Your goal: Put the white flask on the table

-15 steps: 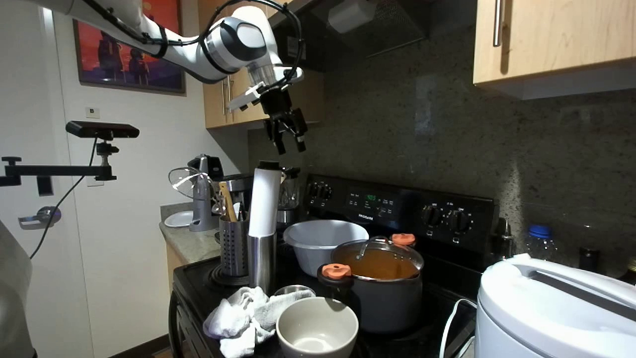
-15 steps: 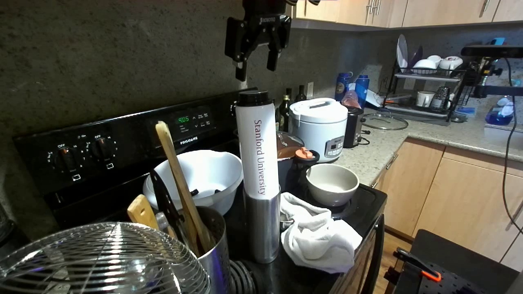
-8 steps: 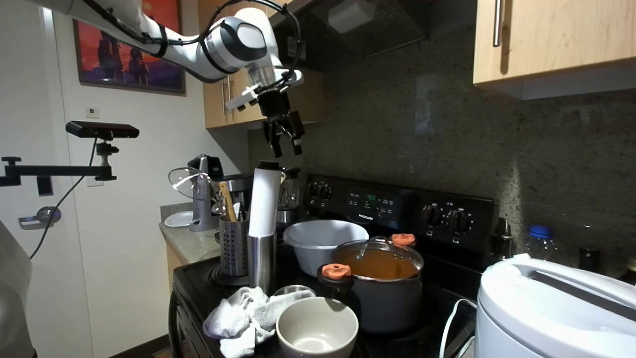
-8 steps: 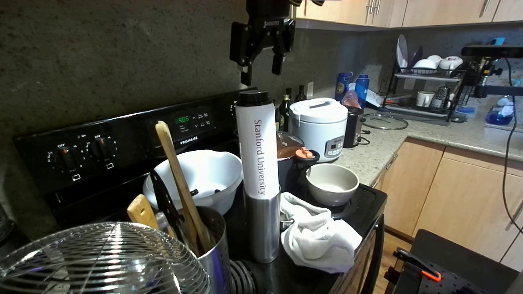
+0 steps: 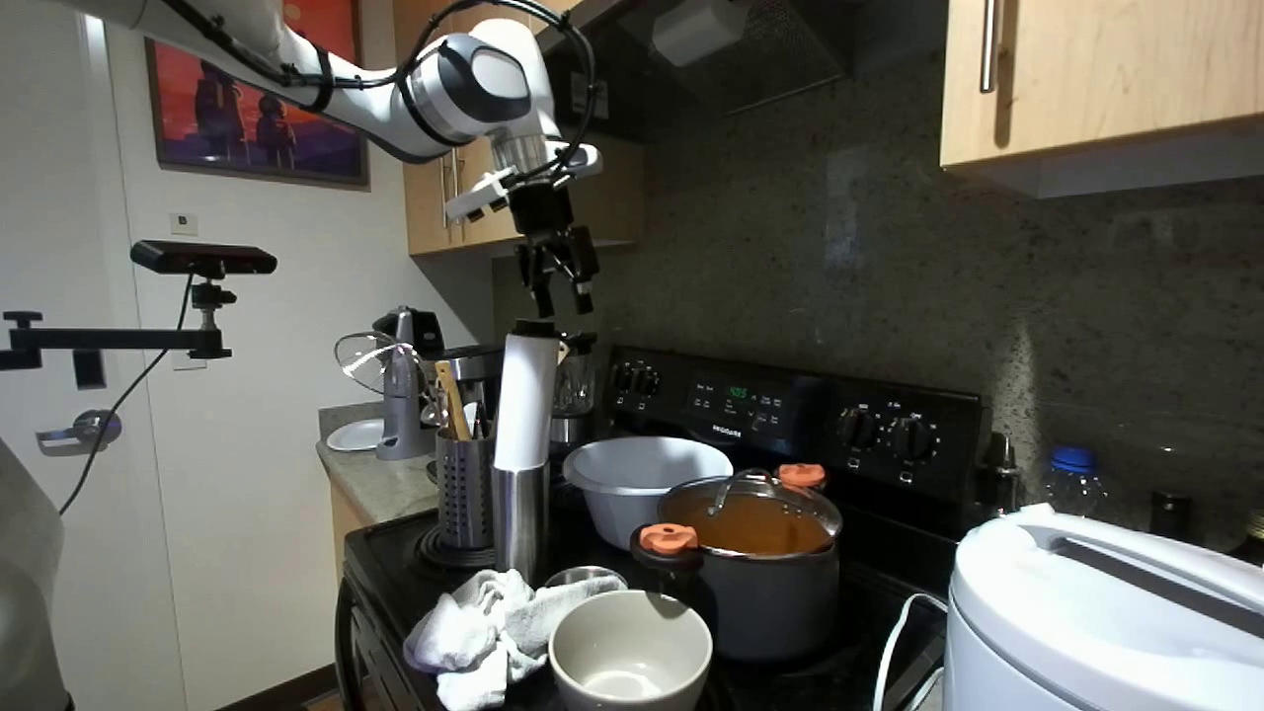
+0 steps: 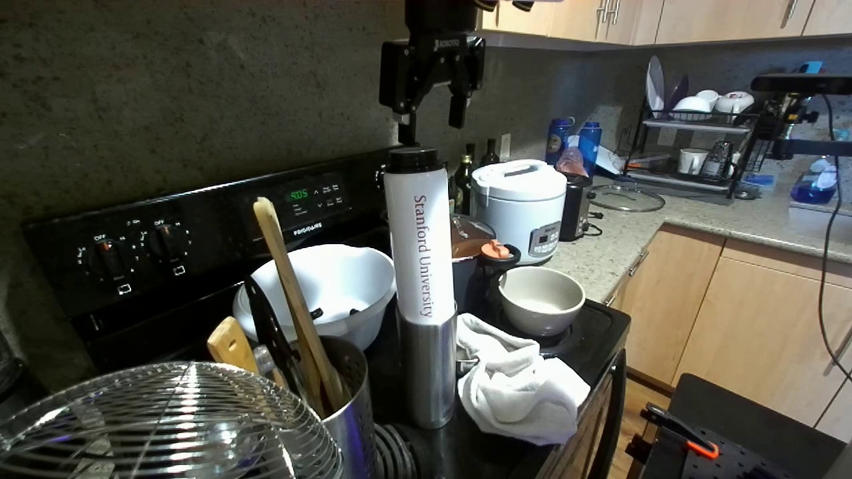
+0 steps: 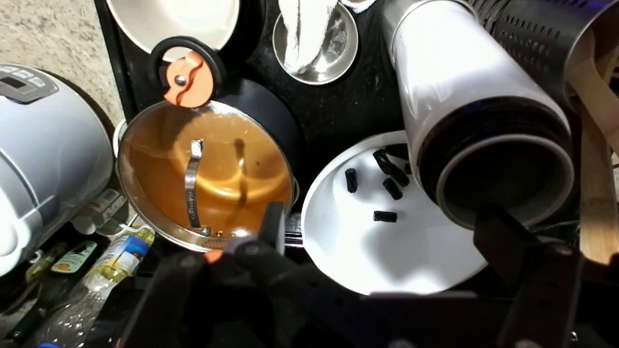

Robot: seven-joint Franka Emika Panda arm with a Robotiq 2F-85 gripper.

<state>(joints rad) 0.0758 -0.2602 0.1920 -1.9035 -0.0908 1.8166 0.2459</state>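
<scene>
Gripper (image 6: pixel 432 128): hangs with fingers spread apart, above and near the top of the white flask (image 6: pixel 423 253); whether a fingertip touches the flask cannot be told.
White flask: stands upright, "Stanford University" lettered down its side, its lower end within the rim of a steel canister (image 6: pixel 429 379) on the black surface (image 7: pixel 338 111).
Utensil holder (image 5: pixel 464 494): perforated steel, just beside the canister, wooden utensils (image 6: pixel 297 293) inside.
White bowl (image 7: pixel 338 232): near the canister, small black pieces (image 7: pixel 385 216) scattered inside.
Pot (image 5: pixel 770 612): dark, orange-gripped, under a glass lid (image 7: pixel 227 169), between the white bowl and a rice cooker (image 6: pixel 509 213).
Towel (image 6: pixel 519 392): white, crumpled beside the canister, one fold draped into a small steel bowl (image 7: pixel 344 50).
</scene>
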